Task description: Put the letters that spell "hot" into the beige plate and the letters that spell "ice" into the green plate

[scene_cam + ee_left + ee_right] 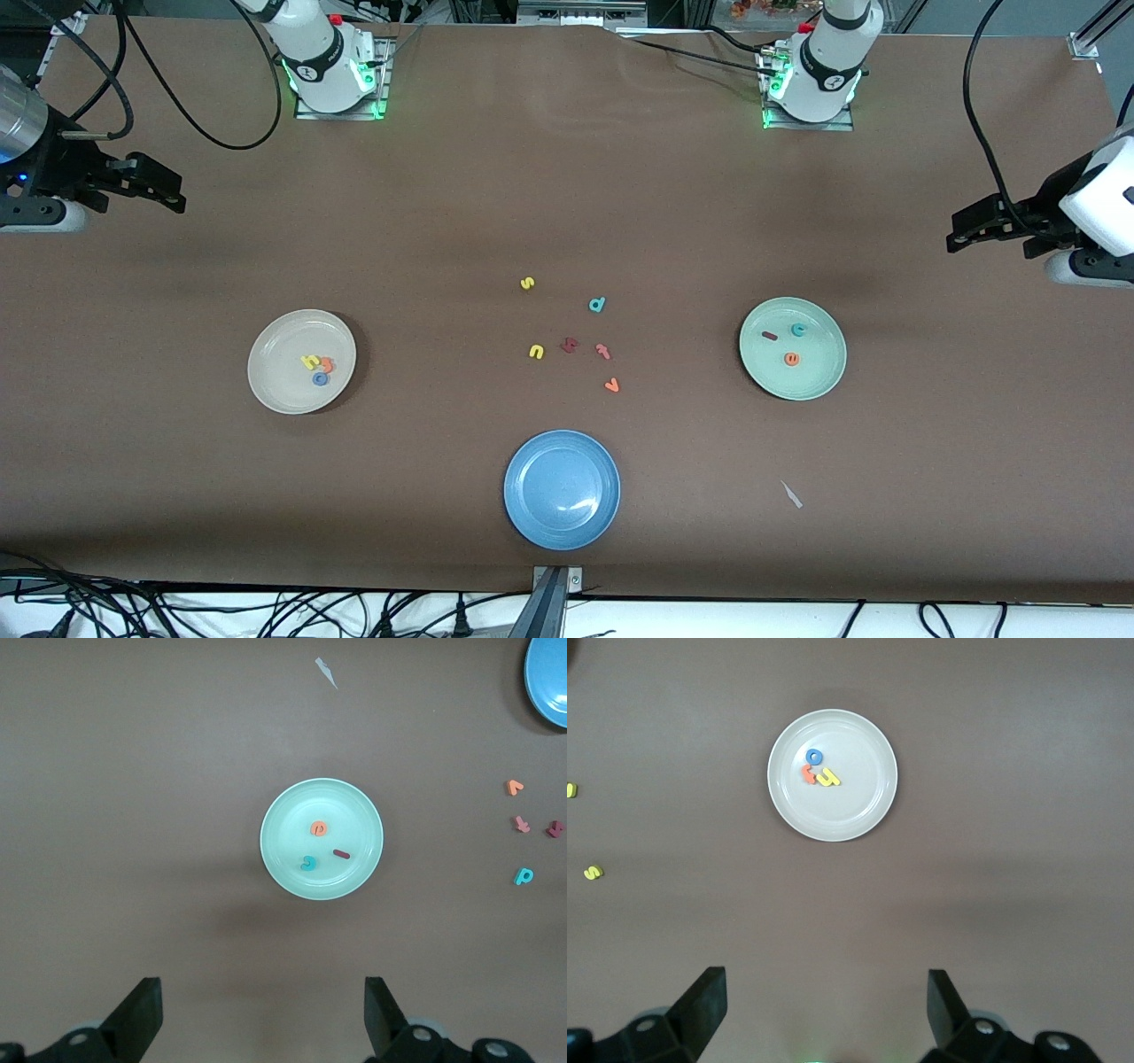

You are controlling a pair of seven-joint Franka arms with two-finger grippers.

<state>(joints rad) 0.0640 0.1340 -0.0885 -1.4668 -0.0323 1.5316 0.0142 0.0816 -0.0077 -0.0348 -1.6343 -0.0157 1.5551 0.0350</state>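
The beige plate [279,350] lies toward the right arm's end of the table. It holds the yellow h [309,361], orange t [327,364] and blue o [320,379]. Toward the left arm's end, the green plate [815,372] holds the dark red i [770,336], teal c [798,330] and orange e [791,359]. My right gripper [177,195] hangs open and empty over bare table at its end, and its wrist view shows the beige plate [859,797]. My left gripper [957,235] is open and empty over its own end, with the green plate [292,815] in its wrist view.
A blue plate [532,461] sits empty near the front edge. Several loose letters lie mid-table: yellow s [527,283], teal d [597,305], a yellow letter [536,352], a dark red one [569,346], a salmon-pink one [603,351] and orange v [611,385]. A white scrap [791,494] lies beside the blue plate.
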